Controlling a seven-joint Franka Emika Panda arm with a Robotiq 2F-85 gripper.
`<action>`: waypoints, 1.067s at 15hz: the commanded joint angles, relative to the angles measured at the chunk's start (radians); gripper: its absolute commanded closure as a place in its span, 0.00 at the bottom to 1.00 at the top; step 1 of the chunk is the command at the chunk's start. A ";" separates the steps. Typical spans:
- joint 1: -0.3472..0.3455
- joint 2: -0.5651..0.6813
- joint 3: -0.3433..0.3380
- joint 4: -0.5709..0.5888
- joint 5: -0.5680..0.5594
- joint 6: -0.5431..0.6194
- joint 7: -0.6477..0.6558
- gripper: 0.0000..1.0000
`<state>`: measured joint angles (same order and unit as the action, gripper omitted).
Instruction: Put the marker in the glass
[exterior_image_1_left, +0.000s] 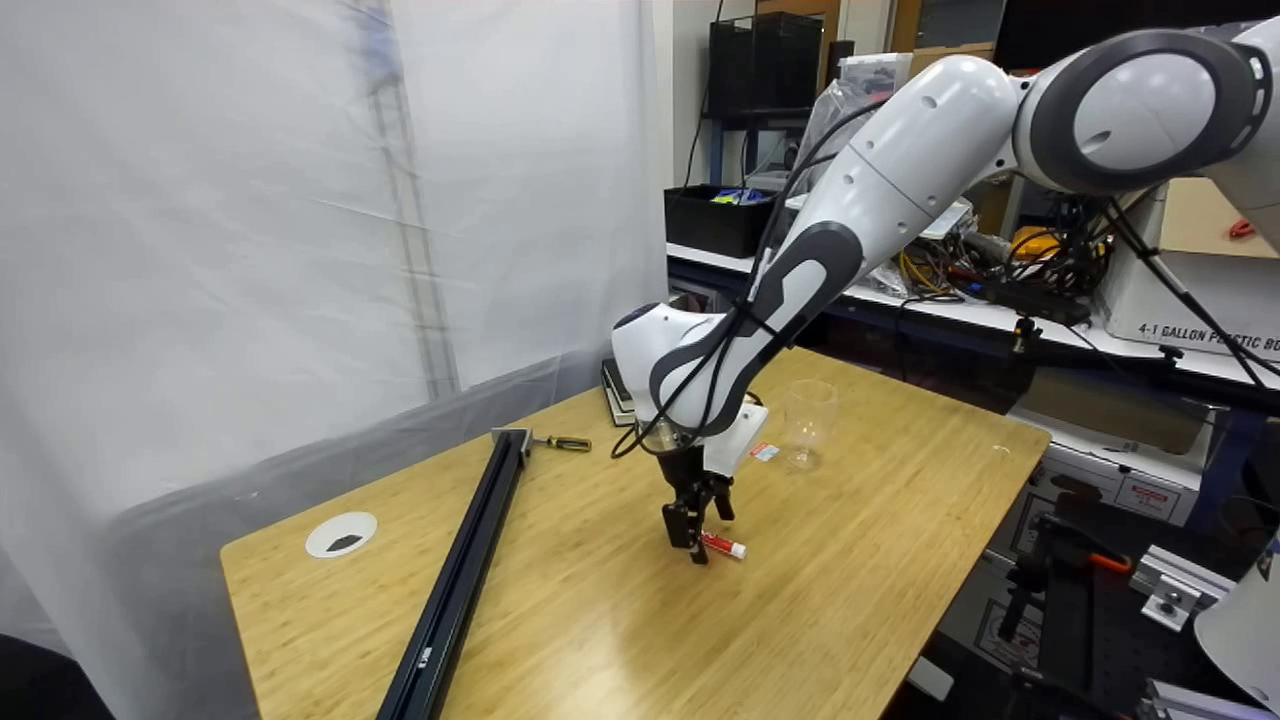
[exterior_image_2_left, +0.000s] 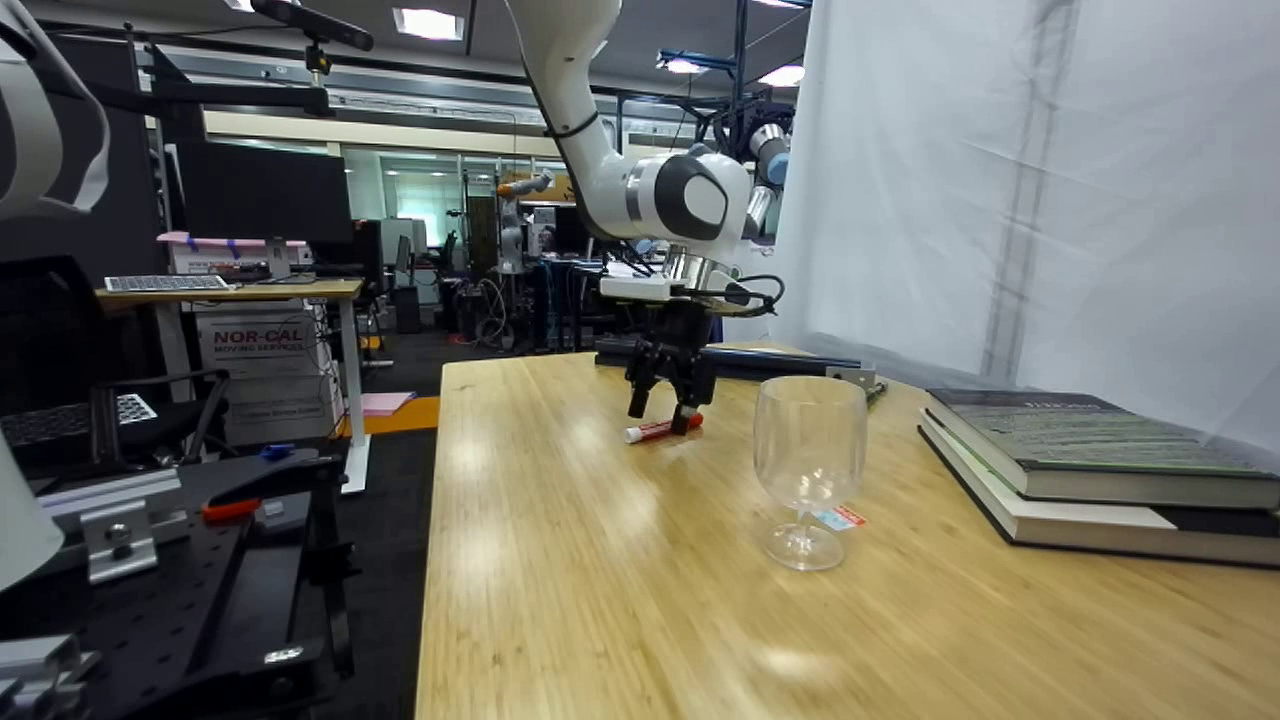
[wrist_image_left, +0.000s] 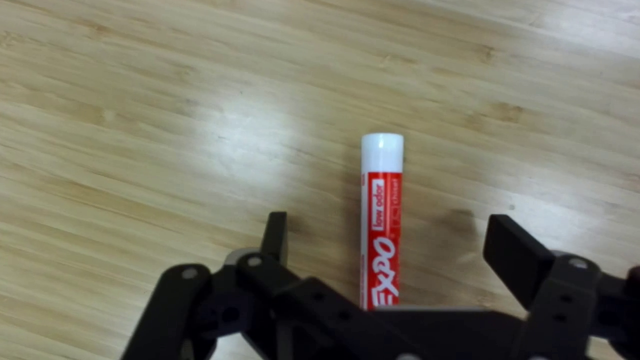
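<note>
Between my jaws: standing wide apart; marker (wrist_image_left: 382, 215) lengthwise in the gap, table (wrist_image_left: 175, 125) showing on both sides of it.
Under my fingertips (wrist_image_left: 517, 260): cannot tell whether they touch.
Route to glass (exterior_image_2_left: 810, 430): unobstructed from marker to foot in both exterior views; small flat label (exterior_image_2_left: 841, 517) just beside foot, low.
Above glass: mouth up, free overhead.
Books (exterior_image_2_left: 1110, 450): two, stacked, blocking one side near glass; passable gap between.
Black bar (exterior_image_1_left: 462, 575): long, on my side away from glass; screwdriver (exterior_image_1_left: 568, 443) at its end.
Curtain (exterior_image_1_left: 250, 250): closes off table edge behind bar and books.
My cable (exterior_image_2_left: 781, 291): loop juts sideways.
</note>
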<state>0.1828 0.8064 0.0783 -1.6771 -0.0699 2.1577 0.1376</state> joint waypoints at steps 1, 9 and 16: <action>0.016 0.016 -0.014 0.032 -0.010 -0.029 -0.007 0.00; 0.031 0.022 -0.012 0.048 -0.015 -0.037 -0.016 0.68; 0.027 0.002 -0.021 0.038 -0.020 -0.039 -0.022 0.95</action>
<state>0.2090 0.8199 0.0747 -1.6389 -0.0718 2.1376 0.1288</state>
